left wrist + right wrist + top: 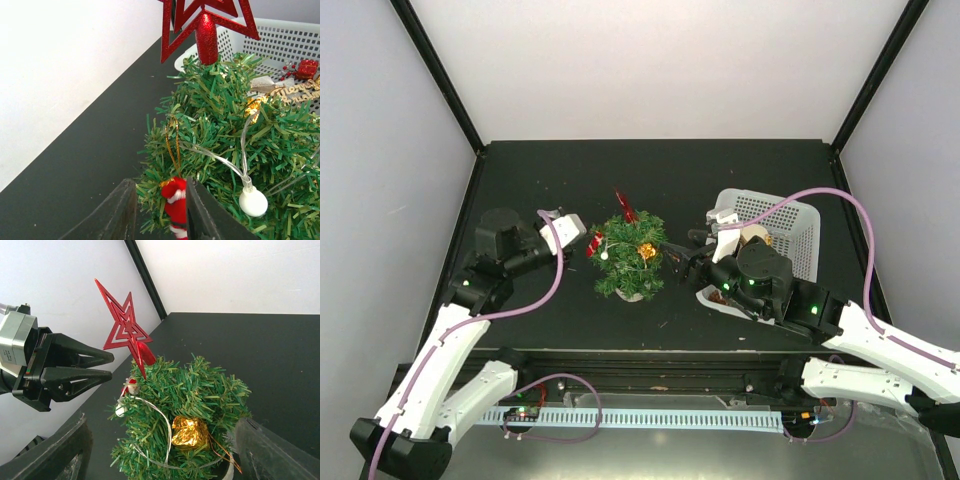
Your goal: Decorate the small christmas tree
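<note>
The small christmas tree [630, 260] stands mid-table with a red star [625, 207] on top, a gold wrapped ornament [190, 432] and a white bulb [253, 201] on a clear wire. A red Santa ornament [176, 202] hangs by a gold thread from a branch on the tree's left side. My left gripper [159, 182] is open just short of it; the ornament hangs beyond the fingertips, touching neither finger. My right gripper [161, 420] is open wide at the tree's right, its fingers flanking the lower branches.
A white mesh basket [800, 225] with more ornaments stands right of the tree, under the right arm. Dark table, black frame posts at the back corners, white walls all round.
</note>
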`<action>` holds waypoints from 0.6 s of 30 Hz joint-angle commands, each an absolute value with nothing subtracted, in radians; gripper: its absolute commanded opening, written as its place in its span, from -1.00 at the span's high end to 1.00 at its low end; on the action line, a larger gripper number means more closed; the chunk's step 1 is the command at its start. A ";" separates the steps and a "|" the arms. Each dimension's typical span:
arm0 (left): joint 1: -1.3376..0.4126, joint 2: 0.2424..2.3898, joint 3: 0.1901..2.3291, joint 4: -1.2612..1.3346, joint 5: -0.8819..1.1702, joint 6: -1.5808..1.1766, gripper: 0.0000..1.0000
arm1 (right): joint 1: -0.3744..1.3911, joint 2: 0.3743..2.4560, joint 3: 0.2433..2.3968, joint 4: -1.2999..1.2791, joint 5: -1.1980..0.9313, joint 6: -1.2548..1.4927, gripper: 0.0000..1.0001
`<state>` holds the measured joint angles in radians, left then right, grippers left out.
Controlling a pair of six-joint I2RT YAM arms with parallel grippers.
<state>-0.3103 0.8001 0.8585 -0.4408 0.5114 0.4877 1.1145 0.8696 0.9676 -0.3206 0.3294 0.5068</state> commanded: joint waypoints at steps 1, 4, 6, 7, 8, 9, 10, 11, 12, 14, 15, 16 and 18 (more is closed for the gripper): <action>-0.320 0.785 0.861 -0.447 0.506 0.494 0.37 | 1.109 0.868 0.959 -0.295 0.324 0.521 -0.58; -0.319 0.780 0.859 -0.456 0.501 0.495 0.29 | 1.109 0.867 0.961 -0.296 0.325 0.519 -0.58; -0.319 0.775 0.859 -0.464 0.487 0.498 0.25 | 1.109 0.865 0.960 -0.300 0.333 0.517 -0.58; -0.319 0.770 0.857 -0.467 0.479 0.498 0.22 | 1.109 0.864 0.960 -0.304 0.343 0.518 -0.58; -0.319 0.764 0.855 -0.470 0.467 0.498 0.20 | 1.108 0.862 0.959 -0.310 0.356 0.521 -0.58; -0.319 0.759 0.853 -0.474 0.455 0.498 0.17 | 1.106 0.860 0.958 -0.324 0.374 0.526 -0.58; -0.318 0.751 0.853 -0.479 0.442 0.497 0.15 | 1.099 0.858 0.958 -0.340 0.394 0.535 -0.58; -0.317 0.742 0.853 -0.484 0.420 0.492 0.12 | 1.085 0.856 0.955 -0.361 0.413 0.546 -0.58; -0.317 0.734 0.853 -0.488 0.391 0.478 0.07 | 1.068 0.855 0.952 -0.387 0.434 0.563 -0.58; -0.312 0.720 0.857 -0.510 0.366 0.468 -0.05 | 1.008 0.849 0.934 -0.451 0.466 0.607 -0.58; -0.310 0.715 0.863 -0.529 0.362 0.465 -0.14 | 0.962 0.842 0.918 -0.491 0.471 0.636 -0.58; -0.302 0.709 0.870 -0.548 0.362 0.459 -0.18 | 0.893 0.831 0.895 -0.524 0.460 0.671 -0.58; -0.287 0.698 0.878 -0.583 0.364 0.442 -0.26 | 0.747 0.795 0.826 -0.550 0.381 0.709 -0.58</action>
